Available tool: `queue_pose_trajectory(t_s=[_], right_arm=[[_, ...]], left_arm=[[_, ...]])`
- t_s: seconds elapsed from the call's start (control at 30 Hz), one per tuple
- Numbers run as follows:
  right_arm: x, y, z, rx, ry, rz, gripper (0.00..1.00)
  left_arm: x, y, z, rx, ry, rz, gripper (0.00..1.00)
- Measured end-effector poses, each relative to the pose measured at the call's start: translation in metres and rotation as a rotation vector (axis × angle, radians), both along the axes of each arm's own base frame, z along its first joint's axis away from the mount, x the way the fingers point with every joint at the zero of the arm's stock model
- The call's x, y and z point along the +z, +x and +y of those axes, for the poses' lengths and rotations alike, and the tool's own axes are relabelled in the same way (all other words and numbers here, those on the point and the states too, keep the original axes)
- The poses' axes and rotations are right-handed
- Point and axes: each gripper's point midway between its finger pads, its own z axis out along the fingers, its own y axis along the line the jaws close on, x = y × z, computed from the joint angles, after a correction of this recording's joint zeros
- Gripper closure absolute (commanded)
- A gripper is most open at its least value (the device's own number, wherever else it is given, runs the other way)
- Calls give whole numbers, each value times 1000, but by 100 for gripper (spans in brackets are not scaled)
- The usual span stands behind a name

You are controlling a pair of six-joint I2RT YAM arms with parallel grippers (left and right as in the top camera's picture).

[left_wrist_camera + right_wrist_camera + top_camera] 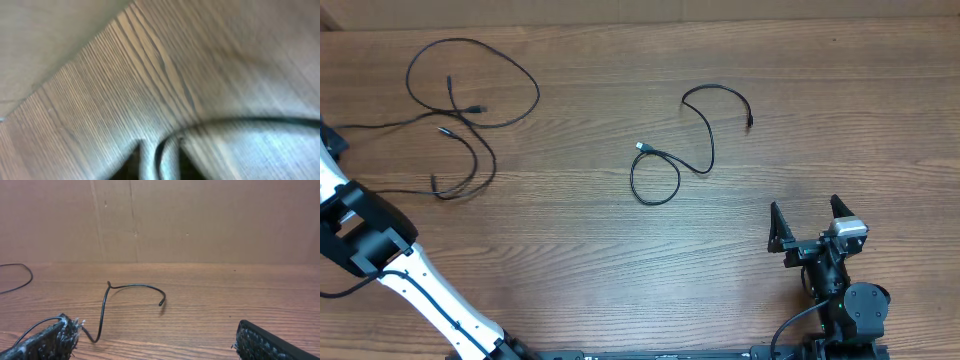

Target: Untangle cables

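Right end effector (806, 208) spread wide (nearest cable (712, 148) well apart).

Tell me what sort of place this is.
Probably a robotics lab or test bench, not a home. A left robot arm and a right robot arm stand at a wood-grain table, a brown cardboard-like backdrop closes off the far side, and loose black cables lie on it.
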Motion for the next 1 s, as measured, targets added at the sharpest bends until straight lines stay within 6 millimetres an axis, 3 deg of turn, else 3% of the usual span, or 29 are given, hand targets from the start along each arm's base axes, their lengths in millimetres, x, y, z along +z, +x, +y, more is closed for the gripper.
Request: queue_pose_trajectory(t_s=[0.07, 0.23, 0.3, 0.4, 0.5, 0.73, 1.0], right_arm=[[0, 0, 0, 0, 0, 0, 0], [0, 0, 0, 0, 0, 0, 0], [0, 0, 0, 0, 0, 0, 0], [0, 0, 0, 0, 0, 0, 0], [0, 0, 0, 0, 0, 0, 0], [0, 0, 0, 0, 0, 0, 0], [0, 0, 0, 0, 0, 1, 0]], left_arm=[[3, 2, 0, 10, 2, -20, 20], [3, 4, -1, 23, -8, -38, 18], [2, 6, -3, 20, -19, -50, 25], [-1, 15, -10, 5, -62, -97, 27], [0, 37, -28, -44, -170, -212, 34], [25, 96, -113, -225, -533, -501, 30], [15, 114, -222, -342, -641, -323, 31]])
